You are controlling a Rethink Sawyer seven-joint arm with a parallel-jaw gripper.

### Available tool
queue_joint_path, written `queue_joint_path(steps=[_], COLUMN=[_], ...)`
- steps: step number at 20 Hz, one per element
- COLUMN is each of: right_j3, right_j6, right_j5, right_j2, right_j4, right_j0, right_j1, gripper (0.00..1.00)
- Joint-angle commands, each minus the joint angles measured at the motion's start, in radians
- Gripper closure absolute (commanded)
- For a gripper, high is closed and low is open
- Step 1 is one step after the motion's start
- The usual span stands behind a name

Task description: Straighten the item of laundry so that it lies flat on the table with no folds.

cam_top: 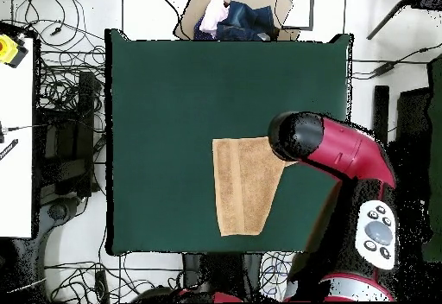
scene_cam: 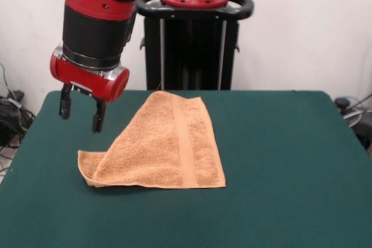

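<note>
Front view: gripper hangs upper left of frame, fingers spread, nothing held, clear above the table. Towel sits just right of and below it, mid-frame, not touching. Left corner is folded over, giving a slanted left edge. Overhead view: towel long axis runs top-to-bottom, narrowing toward frame bottom; arm covers its right edge.

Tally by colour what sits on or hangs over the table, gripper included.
Orange-tan terry-cloth towel, one side folded over: 1
Dark green felt-topped table: 1
Red-and-black gripper, open, hanging beside the towel and holding nothing: 1
Total: 3
</note>
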Motion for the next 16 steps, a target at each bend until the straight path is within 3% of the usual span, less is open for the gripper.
queue_joint_path(steps=[1,3,5,11,13,16], right_j3=[-0.001,-0.056,-0.069,-0.115,-0.111,-0.113], right_j6=[0.264,0.394,0.369,0.478,0.443,0.487], right_j5=[0.127,0.163,0.166,0.291,0.314,0.313], right_j2=[0.036,-0.028,-0.008,-0.094,-0.055,-0.045], right_j4=[0.09,0.129,0.153,0.211,0.233,0.27], right_j0=[0.002,0.042,0.029,0.065,0.045,0.046], right_j1=[0.045,0.108,0.115,0.124,0.115,0.114], gripper=[0.0,0.0,0.0,0.0,0.0,0.0])
